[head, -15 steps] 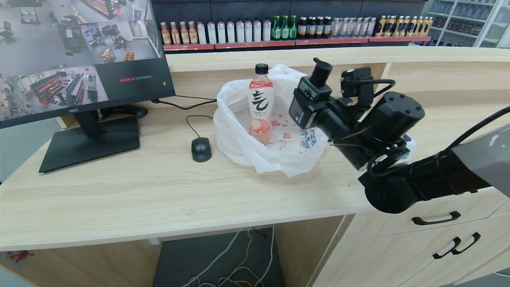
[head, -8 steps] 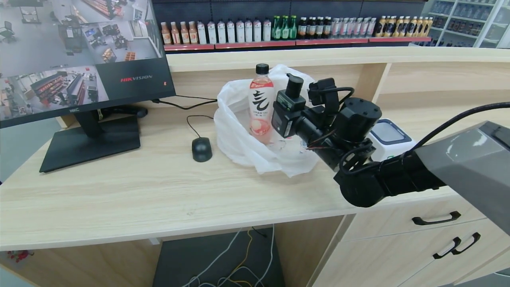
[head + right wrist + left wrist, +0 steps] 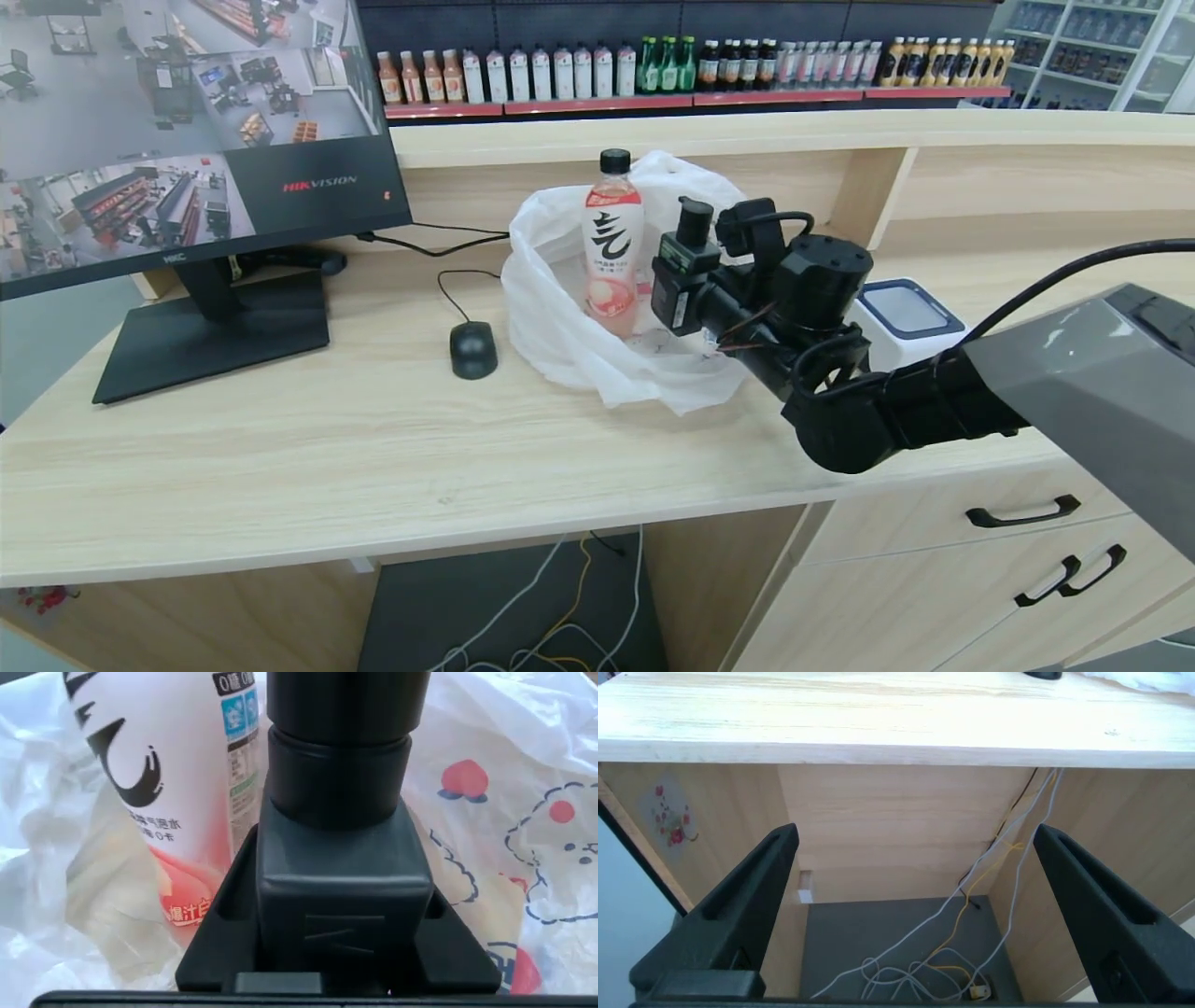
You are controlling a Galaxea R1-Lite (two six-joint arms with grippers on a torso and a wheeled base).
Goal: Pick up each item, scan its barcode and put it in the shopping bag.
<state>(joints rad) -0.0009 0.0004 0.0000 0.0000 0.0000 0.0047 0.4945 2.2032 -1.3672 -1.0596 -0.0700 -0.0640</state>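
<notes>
Dark bottle carried over the open shopping bag.

The small dark bottle (image 3: pixel 678 278) with a square body and black cap is grasped in the right gripper (image 3: pixel 695 299). It hangs at the mouth of the white plastic shopping bag (image 3: pixel 551 336), just beside the tall pink drink bottle (image 3: pixel 611 252). A second ago the arm held it higher and over the right side of the bag; it has since swung left and down, uncovering the white box scanner (image 3: pixel 910 313) with a glass top. The bag stands on the pale wooden tabletop (image 3: pixel 327 439) with the pink drink bottle upright inside it. A black mouse (image 3: pixel 472 349) lies near the bag. The left gripper (image 3: pixel 910 915) is in front of the tabletop edge, its fingers spread wide.
</notes>
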